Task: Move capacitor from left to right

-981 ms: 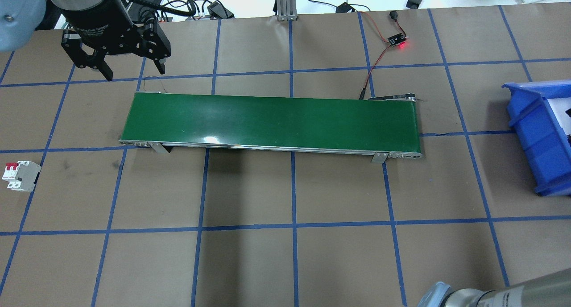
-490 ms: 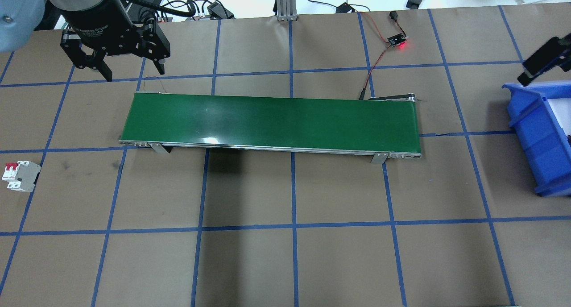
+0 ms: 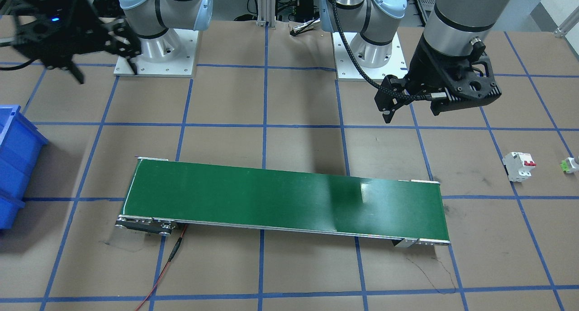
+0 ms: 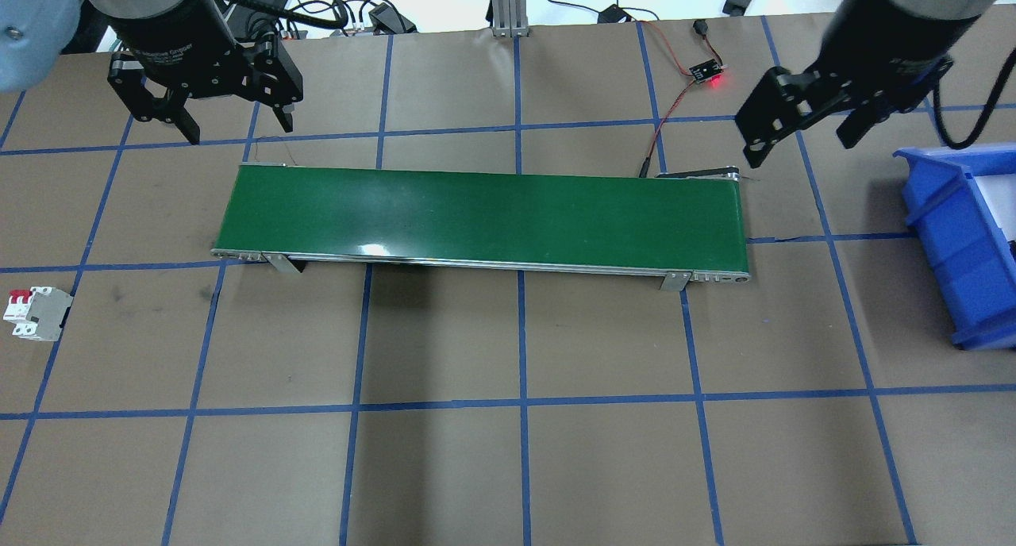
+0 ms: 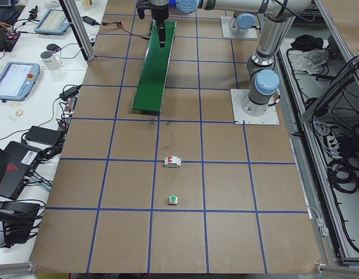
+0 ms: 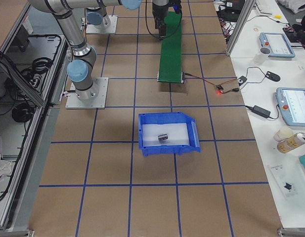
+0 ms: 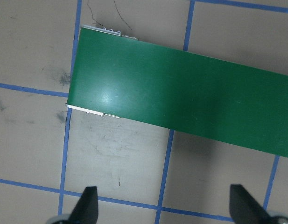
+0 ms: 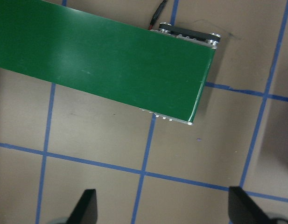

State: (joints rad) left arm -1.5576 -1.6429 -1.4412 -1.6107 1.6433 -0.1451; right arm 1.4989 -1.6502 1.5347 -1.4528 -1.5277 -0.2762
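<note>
Across the brown table (image 4: 508,467) with its blue tape grid, the green conveyor belt (image 4: 484,217) ran from my left side to my right, and nothing rode on it; beyond its right end stood the blue bin (image 6: 167,149); my right claw (image 4: 798,145) hung over the table just behind the belt's right end, between the belt and the bin, with its jaws spread wide and nothing between them; my left claw (image 4: 240,132) hung behind the belt's left end, equally wide and equally bare. Near the table's left edge stood the white circuit breaker (image 4: 36,312). The capacitor (image 6: 163,138) lay on the bin's pale floor, off to my right claw's right and away from the belt; it was too small for me to tell how its long axis ran. My right arm was plainly the nearer, my left well apart from it; I judged the transfer done, with nothing left to grasp.

Half a second before, my right claw had only just shown at the table's far right edge above the bin; since then it had swung in toward the belt's end. My left claw had not shifted.
</note>
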